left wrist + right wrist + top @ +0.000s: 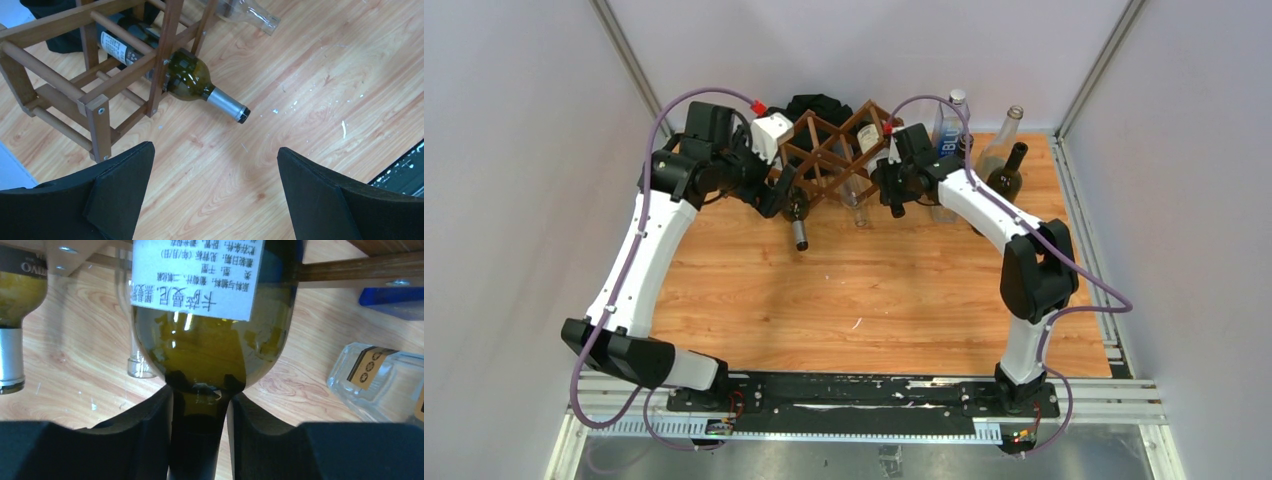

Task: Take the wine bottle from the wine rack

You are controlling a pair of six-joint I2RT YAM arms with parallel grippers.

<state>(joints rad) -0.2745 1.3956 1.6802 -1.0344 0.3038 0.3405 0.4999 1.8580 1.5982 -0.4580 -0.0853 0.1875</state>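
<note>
The dark brown wooden wine rack stands at the back of the table. A green wine bottle with a white label lies in one of its cells, neck toward the front. My right gripper is shut on this bottle's neck, a finger pressed against each side. A second green bottle with a silver foil neck lies in a lower cell, its neck sticking out over the table. My left gripper hovers open just in front of that bottle, holding nothing.
A black cloth heap lies behind the rack. Several loose bottles stand at the back right, and a clear glass bottle stands beside the rack. A clear bottle neck pokes out under the rack. White walls enclose the table.
</note>
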